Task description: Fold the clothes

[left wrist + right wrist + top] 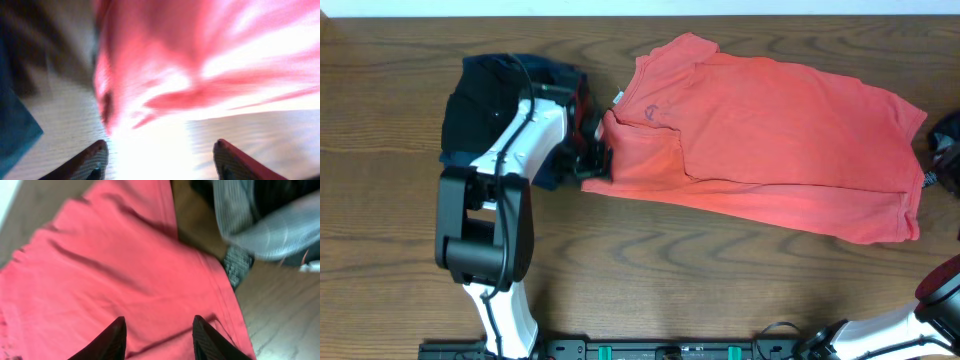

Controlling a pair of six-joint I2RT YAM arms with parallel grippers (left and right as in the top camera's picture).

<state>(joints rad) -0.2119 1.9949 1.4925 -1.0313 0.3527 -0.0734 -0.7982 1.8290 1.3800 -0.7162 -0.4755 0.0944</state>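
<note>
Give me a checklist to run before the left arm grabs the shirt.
1. Left gripper open: ok, fingers apart with nothing between them.
2. Left gripper at the shirt: ok, overhead shows it at the shirt's left end, by the sleeve.
3. Right gripper open: ok, fingers apart over the shirt near its hem.
4. Shirt free of the grey garment: cannot tell, its cuff lies right at the shirt's edge.
5. Shirt free of the dark pile: cannot tell, the left arm hides the gap.
6. Left wrist view usable: not ok, blurred and washed out.
</note>
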